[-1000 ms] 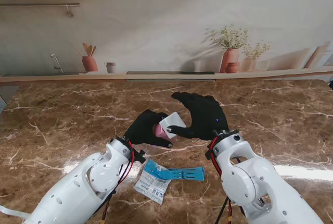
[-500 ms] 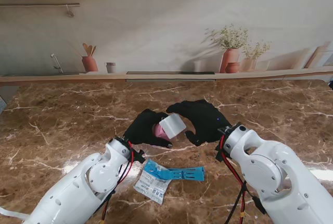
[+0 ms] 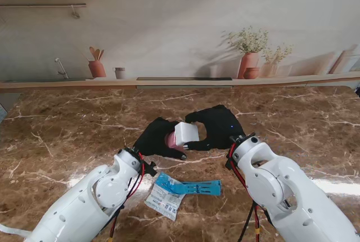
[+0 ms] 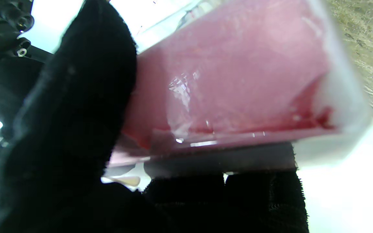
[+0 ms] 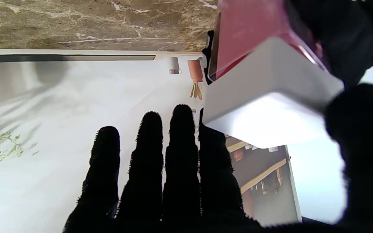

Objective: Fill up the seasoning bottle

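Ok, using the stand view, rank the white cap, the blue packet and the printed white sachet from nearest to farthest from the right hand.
1. white cap: at the right hand, at its fingers, on the bottle the left hand holds.
2. blue packet: flat on the table, nearer to me, between the arms.
3. printed white sachet: under the packet's left end, nearest to me.

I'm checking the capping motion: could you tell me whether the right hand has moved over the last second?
Yes. The right hand swung out to the right, then returned toward the white cap, judged against the blue packet.
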You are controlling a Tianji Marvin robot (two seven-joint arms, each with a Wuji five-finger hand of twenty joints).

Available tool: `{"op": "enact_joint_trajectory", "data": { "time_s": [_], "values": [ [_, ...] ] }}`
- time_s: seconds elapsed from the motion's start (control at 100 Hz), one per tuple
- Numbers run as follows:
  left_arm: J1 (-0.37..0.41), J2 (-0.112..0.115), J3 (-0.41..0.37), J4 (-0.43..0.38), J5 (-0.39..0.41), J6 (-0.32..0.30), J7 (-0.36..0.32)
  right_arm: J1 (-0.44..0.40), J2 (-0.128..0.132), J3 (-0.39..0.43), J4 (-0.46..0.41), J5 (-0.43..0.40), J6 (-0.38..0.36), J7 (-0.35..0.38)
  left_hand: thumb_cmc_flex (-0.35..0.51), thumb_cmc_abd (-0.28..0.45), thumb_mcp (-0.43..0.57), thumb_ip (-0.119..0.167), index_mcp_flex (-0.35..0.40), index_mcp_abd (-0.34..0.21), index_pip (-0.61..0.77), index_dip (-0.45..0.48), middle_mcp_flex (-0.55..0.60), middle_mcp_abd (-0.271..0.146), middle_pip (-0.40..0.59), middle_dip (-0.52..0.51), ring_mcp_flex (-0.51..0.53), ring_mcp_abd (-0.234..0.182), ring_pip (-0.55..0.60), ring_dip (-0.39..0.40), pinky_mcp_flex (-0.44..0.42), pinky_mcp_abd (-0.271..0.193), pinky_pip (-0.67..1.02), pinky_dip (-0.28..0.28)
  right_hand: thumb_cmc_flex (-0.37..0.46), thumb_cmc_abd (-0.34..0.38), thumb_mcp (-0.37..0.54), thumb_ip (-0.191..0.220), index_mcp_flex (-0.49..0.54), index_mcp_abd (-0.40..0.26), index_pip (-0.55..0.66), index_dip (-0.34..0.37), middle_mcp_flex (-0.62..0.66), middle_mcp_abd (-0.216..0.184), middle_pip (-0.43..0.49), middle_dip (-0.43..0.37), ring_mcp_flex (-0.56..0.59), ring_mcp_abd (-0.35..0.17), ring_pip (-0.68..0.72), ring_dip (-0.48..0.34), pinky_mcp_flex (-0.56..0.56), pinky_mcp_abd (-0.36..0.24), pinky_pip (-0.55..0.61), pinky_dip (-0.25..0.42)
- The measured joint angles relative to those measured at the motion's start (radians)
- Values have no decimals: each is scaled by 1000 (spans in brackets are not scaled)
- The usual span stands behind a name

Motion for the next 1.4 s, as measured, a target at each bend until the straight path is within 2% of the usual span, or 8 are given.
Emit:
{"op": "enact_joint_trajectory", "data": {
  "time_s": [0.18,0.41,0.62,0.81,0.88,0.98,1.17,1.4],
  "values": [
    [0,0,2,0,0,0,-2,13,-4,-48,10,-162,79,-52,0,0,0,-1,0,0,0,0,0,0,0,0,0,0,0,1,0,0,0,0,-234,48,35,21,278,-57,99,8,205,-12,31,14,172,11,62,40,148,8,131,47],
    [-1,0,3,-1,0,0,-2,18,-15,-86,17,-153,186,-89,0,0,0,-1,0,0,0,0,0,0,0,0,0,0,0,2,0,0,0,0,-458,366,38,87,434,-20,154,-239,312,19,11,-49,273,52,95,56,232,6,321,51],
    [3,1,1,-9,0,0,-6,-66,-25,4,-80,-116,177,-26,0,0,0,-1,0,0,0,1,0,0,0,1,0,0,0,2,0,0,1,0,-484,438,24,122,-54,46,-186,-396,2,69,-170,-223,116,74,-62,-13,131,10,210,-30],
    [7,1,-2,-13,3,1,-4,-133,-22,160,-145,130,-73,177,0,0,0,-1,0,0,0,2,0,-1,0,1,0,0,0,2,0,0,1,0,-65,102,28,122,-438,135,-382,-269,-453,69,-227,-240,-241,49,-178,-43,-82,-6,-32,-2],
    [8,1,-4,-15,5,1,-3,-135,0,177,-177,108,-101,285,0,0,0,-1,0,0,0,2,0,-1,0,1,0,0,0,2,0,0,1,0,83,-5,23,122,-445,175,-399,-268,-508,76,-228,-217,-288,41,-188,-43,-112,-23,-63,5],
    [11,1,-6,-16,8,1,-2,-127,24,157,-179,9,-97,230,0,0,0,-1,0,0,0,2,0,-1,0,1,0,0,0,2,0,0,2,0,225,-47,12,122,-446,198,-399,-271,-518,88,-227,-203,-299,40,-177,-43,-113,-28,-75,17],
    [12,2,-6,-19,11,1,-1,-63,23,82,-109,46,-72,175,0,0,0,-1,0,0,0,2,0,-1,0,1,0,0,0,2,0,0,2,1,275,-49,-62,103,-452,178,-264,-47,-447,62,-160,-181,-294,21,-104,-43,-61,-38,-62,29],
    [13,2,-9,-23,15,1,-1,-8,12,3,-47,0,-15,74,0,0,0,-1,0,0,0,2,0,-1,0,1,0,0,0,2,0,0,2,1,103,-56,-23,93,-31,12,-49,-11,-37,-7,-2,-42,-86,-2,14,-36,18,-37,31,30]
  ]
}}
